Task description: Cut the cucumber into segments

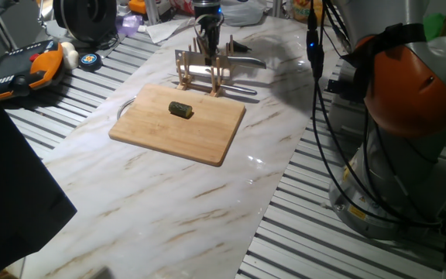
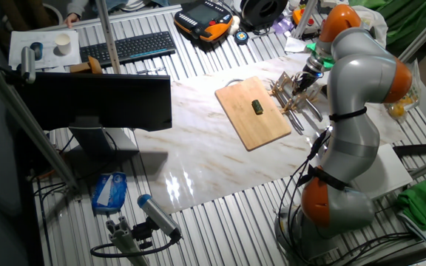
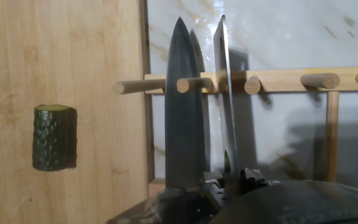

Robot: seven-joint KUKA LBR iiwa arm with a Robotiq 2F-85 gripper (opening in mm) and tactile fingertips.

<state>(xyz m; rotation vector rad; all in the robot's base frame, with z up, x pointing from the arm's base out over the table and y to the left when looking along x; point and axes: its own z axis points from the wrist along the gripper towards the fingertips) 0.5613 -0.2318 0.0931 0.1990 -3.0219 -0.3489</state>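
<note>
The cucumber [image 1: 180, 109] [image 2: 257, 108] is a short dark green stub lying whole near the middle of the wooden board [image 1: 207, 136] [image 2: 265, 133]. In the hand view the cucumber [image 3: 55, 138] lies left on the board [image 3: 73, 50], pale cut end up. My gripper [image 1: 210, 53] [image 2: 302, 80] hangs over the wooden knife rack [image 1: 200, 74] behind the board. Two blades run away from my gripper [image 3: 232, 175]: a broad dark knife [image 3: 185, 106] and a thin one seen edge-on [image 3: 225, 93]. Their handles and my fingertips are hidden, so no grip shows.
The rack's rail [image 3: 291, 81] passes behind the blades. A black knife handle [image 1: 238, 49] pokes out right of the rack. The arm's orange and grey base [image 1: 409, 116] stands at the right. A keyboard [image 2: 128, 48] and a monitor [image 2: 98, 100] are farther off.
</note>
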